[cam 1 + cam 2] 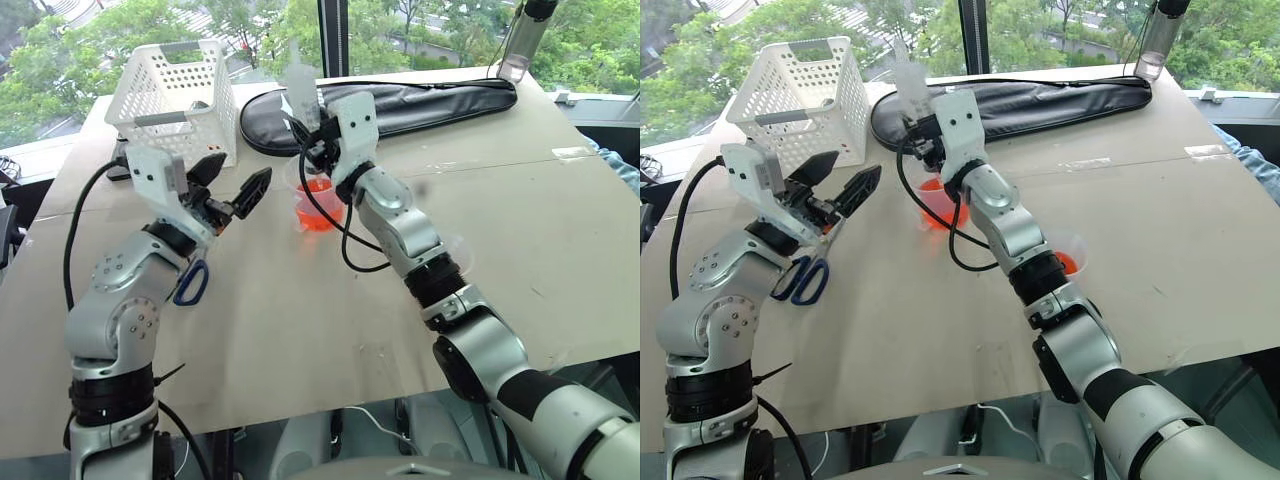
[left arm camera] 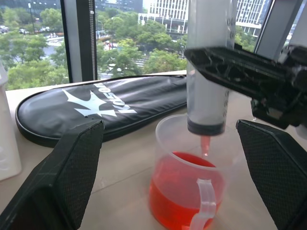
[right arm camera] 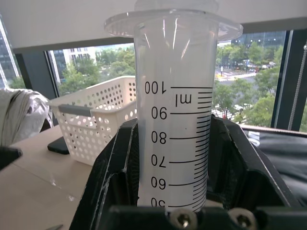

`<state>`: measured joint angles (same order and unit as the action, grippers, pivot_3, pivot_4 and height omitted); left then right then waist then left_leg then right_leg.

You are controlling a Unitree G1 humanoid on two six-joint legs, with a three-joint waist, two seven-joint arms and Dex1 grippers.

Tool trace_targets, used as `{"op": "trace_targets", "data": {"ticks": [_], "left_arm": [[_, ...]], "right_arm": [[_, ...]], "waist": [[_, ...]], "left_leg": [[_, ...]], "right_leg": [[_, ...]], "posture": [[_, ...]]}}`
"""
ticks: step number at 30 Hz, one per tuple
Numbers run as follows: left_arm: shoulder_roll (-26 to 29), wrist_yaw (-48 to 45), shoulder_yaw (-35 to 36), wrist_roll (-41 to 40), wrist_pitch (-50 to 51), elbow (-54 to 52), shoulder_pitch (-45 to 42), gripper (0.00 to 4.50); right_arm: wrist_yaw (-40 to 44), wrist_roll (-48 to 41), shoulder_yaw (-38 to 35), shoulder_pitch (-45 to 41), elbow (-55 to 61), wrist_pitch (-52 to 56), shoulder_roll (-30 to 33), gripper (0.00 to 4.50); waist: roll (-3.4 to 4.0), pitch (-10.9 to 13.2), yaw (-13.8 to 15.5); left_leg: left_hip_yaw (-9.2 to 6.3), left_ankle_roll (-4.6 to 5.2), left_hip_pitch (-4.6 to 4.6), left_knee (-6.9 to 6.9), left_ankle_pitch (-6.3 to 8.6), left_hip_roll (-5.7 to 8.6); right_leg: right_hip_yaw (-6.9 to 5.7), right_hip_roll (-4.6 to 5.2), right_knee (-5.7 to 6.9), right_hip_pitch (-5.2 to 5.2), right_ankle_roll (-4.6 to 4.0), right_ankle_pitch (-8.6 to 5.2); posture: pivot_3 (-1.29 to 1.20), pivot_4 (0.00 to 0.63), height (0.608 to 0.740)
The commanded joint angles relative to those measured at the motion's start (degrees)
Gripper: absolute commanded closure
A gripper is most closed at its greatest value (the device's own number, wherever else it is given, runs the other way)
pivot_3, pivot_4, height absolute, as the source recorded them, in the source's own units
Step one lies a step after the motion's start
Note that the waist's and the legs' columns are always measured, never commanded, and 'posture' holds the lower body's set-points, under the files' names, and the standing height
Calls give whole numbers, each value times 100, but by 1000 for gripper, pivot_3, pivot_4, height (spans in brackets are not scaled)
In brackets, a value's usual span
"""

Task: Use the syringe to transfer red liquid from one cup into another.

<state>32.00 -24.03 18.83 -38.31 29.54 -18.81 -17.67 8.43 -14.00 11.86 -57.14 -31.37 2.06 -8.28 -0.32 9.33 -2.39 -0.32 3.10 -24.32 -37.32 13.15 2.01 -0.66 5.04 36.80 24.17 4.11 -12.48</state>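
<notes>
The syringe (image 2: 207,72) stands upright with my right gripper (image 3: 175,143) shut on its barrel; its white plunger fills the barrel. Its red-tinted tip (image 2: 205,145) hangs inside the mouth of the spouted beaker (image 1: 318,207), just over the red liquid (image 2: 184,191) that fills about half of it. My left gripper (image 1: 235,178) is open and holds nothing, hovering to the left of the beaker with its fingers (image 2: 72,177) pointing at it. The smaller cup (image 1: 1070,262), with a little red liquid in it, stands to the right, partly hidden behind my right forearm.
A white perforated basket (image 1: 175,90) stands at the back left, and a black zip case (image 1: 420,105) lies across the back. Blue-handled scissors (image 1: 192,283) lie under my left arm. A clear cylinder (image 1: 520,45) stands at the far right corner. A person's sleeve (image 1: 622,165) shows at the right edge.
</notes>
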Motion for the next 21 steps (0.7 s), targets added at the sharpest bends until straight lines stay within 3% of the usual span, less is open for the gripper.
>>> {"op": "trace_targets", "data": {"ticks": [1,11,21], "left_arm": [[126,87,291,49,-136,169,-382,0],[469,55,370,221,-110,1169,-1556,0],[409,-210,169,-143,534,1173,-1985,0]], "right_arm": [[29,-103,-129,166,40,-93,-698,3004],[94,-94,-90,318,-231,-146,-740,3004],[310,169,85,316,-79,-332,-547,3004]], "waist": [[0,0,2],[-3,-1,-4],[-4,0,-10]], "left_leg": [[0,0,0,0,0,0],[0,-1,0,0,-1,1],[0,-2,-1,0,-1,1]], "right_leg": [[0,0,0,0,0,0],[-1,-1,1,0,0,0],[1,0,1,0,1,0]], "posture": [[0,150,724],[0,150,724],[0,150,724]]}}
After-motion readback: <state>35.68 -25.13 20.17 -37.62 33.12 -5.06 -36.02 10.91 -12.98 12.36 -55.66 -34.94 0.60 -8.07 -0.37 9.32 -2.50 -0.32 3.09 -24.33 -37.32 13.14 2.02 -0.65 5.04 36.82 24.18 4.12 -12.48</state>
